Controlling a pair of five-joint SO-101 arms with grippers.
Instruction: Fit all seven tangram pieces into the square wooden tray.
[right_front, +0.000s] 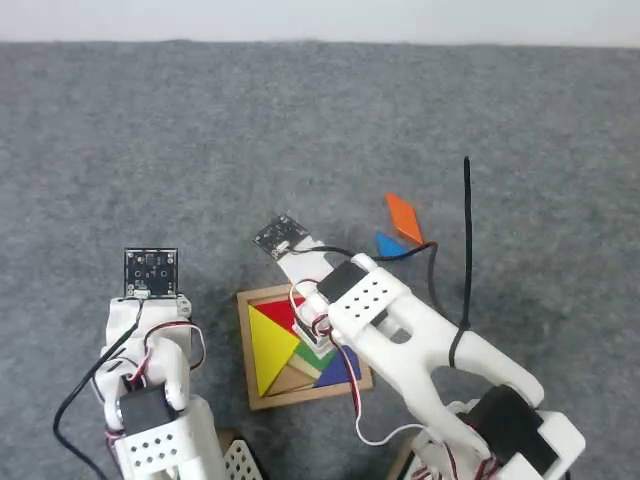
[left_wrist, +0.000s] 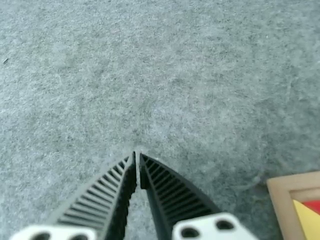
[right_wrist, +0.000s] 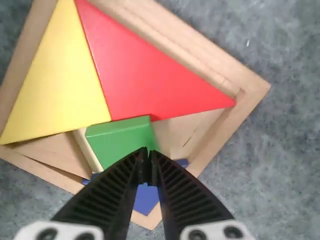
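The square wooden tray (right_front: 257, 398) lies between the two arms. A yellow triangle (right_wrist: 60, 85) and a red triangle (right_wrist: 145, 80) lie flat in the tray (right_wrist: 250, 95). A green square (right_wrist: 117, 142) sits below them, slightly raised on its neighbours. My right gripper (right_wrist: 148, 151) is shut with nothing between its fingers, tips at the green square's edge. A dark blue piece (right_wrist: 146, 198) lies under its fingers. An orange parallelogram (right_front: 404, 217) and a small blue triangle (right_front: 388, 244) lie on the carpet beyond the tray. My left gripper (left_wrist: 137, 155) is shut over bare carpet, left of the tray's corner (left_wrist: 292, 192).
Grey carpet covers the table. A black cable (right_front: 467, 240) rises from the right arm beside the two loose pieces. A patch of bare wood (right_wrist: 187, 132) shows in the tray beside the green square.
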